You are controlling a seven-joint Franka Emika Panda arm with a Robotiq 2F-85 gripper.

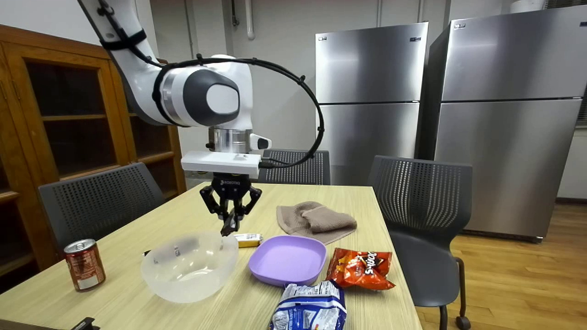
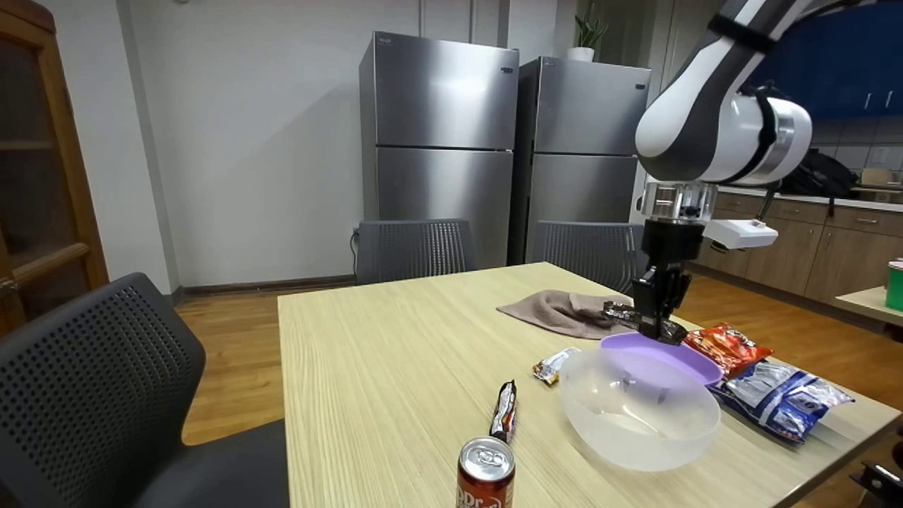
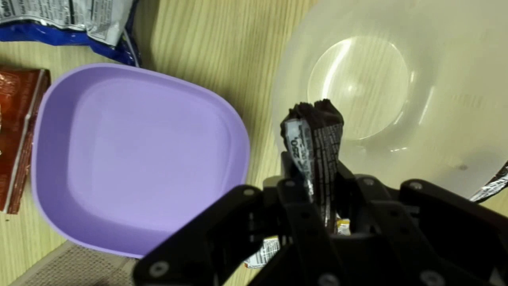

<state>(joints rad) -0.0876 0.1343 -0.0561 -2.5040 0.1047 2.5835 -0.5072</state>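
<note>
My gripper (image 1: 231, 214) is shut on a dark brown wrapped snack bar (image 3: 323, 131), held in the air above the table. In the wrist view the bar's outer end overlaps the near side of a translucent white bowl (image 3: 440, 79), with a lilac dish (image 3: 151, 151) to the left. The same bar (image 2: 670, 331) pokes out on both sides of the fingers in an exterior view. A silver-and-yellow wrapped bar (image 2: 554, 365) lies on the table behind the bowl, partly hidden by the gripper in the wrist view. Another dark wrapped bar (image 2: 504, 410) rests beside the bowl.
A soda can (image 1: 85, 266) stands on the table past the bowl. By the lilac dish lie a red chip bag (image 1: 362, 268), a blue-and-silver bag (image 1: 312, 307) and a crumpled brown towel (image 1: 316, 220). Chairs (image 1: 422, 206) surround the table.
</note>
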